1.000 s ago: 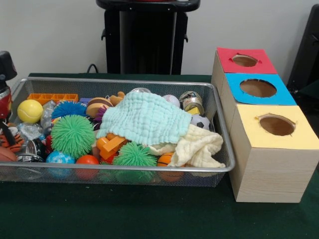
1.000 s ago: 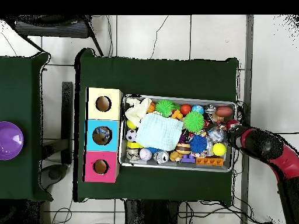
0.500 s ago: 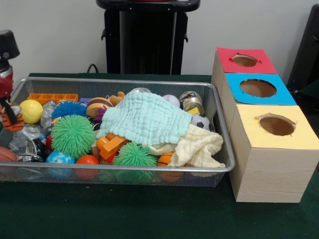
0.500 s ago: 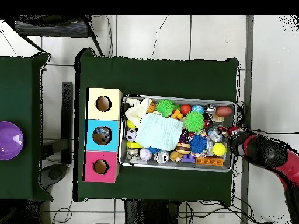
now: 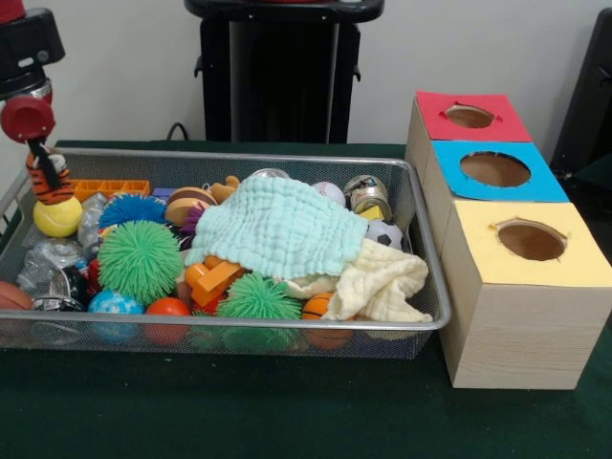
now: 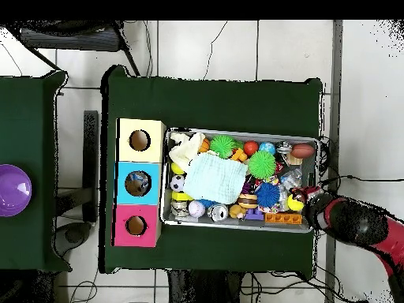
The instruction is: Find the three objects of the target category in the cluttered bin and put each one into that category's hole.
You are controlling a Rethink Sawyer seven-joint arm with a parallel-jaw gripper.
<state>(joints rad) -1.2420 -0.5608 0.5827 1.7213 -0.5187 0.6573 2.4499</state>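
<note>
A small orange-and-black striped tiger toy [image 5: 50, 184] hangs above the left end of the wire bin [image 5: 239, 158]. My gripper [image 5: 45, 170] is shut on it, just over a yellow ball [image 5: 57, 217]. In the overhead view the gripper [image 6: 309, 197] is at the bin's right end [image 6: 237, 223], and the toy is partly hidden beneath it. Right of the bin in the front view stand three wooden boxes with a red-topped hole [image 5: 469, 116], a blue-topped hole [image 5: 494, 168] and a yellow-topped hole [image 5: 532, 241].
The bin is packed with toys: a teal cloth [image 5: 277, 225] over the middle, a cream cloth [image 5: 382, 282], green spiky balls [image 5: 140, 258], small sports balls and orange blocks [image 5: 100, 187]. A purple bowl [image 6: 12, 189] sits on a separate table beyond the boxes.
My gripper has risen out of the bin's end with the tiger toy, from down among the clutter to above the rim, drifting toward the bin's far side.
</note>
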